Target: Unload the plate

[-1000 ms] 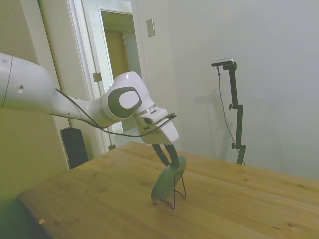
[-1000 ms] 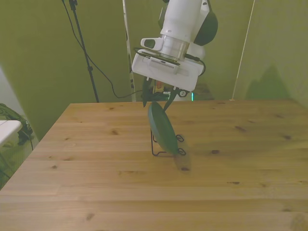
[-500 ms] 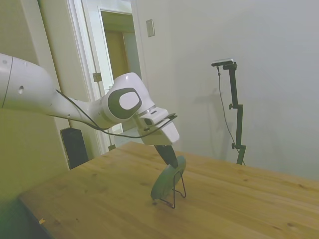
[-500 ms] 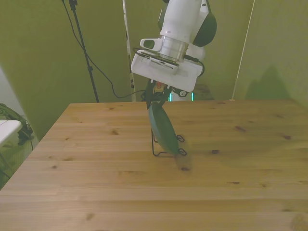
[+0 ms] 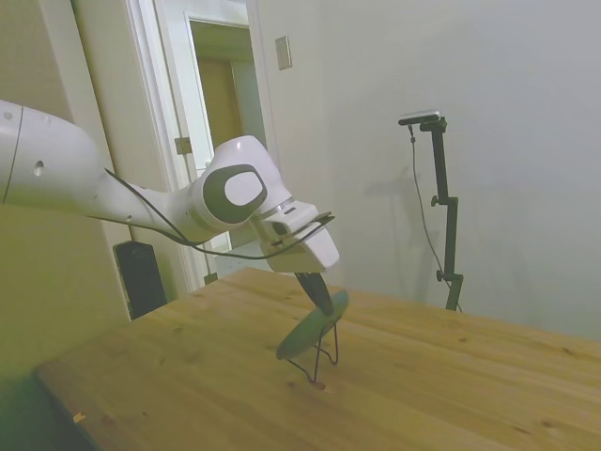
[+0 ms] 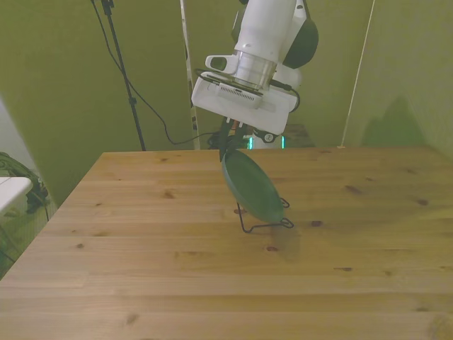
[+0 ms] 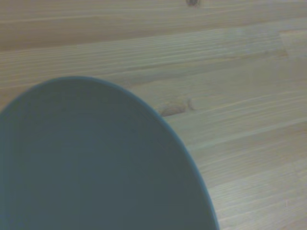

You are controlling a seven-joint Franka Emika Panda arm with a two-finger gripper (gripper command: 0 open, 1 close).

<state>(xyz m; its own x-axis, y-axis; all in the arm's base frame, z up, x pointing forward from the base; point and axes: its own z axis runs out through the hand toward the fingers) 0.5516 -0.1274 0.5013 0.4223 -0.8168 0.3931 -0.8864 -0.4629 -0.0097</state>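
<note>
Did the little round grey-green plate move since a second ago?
Yes. The grey-green round plate, pinched at its top rim by the gripper, has tipped flatter and swung toward the front view's right, with the thin black wire stand, measured against the wooden table.

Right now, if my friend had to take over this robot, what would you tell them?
Tool: shut on the top rim of the plate.
Plate: tilted well over in the tool's grip, lower edge near the black wire stand; whether it still touches the stand cannot be told. In the side view the stand looks tipped along with the plate.
Table: only the stand is on it.
Done: plate gripped.
Left: get the plate clear of the stand, lay it on the table, let go. Watch that the stand does not come along.
</note>
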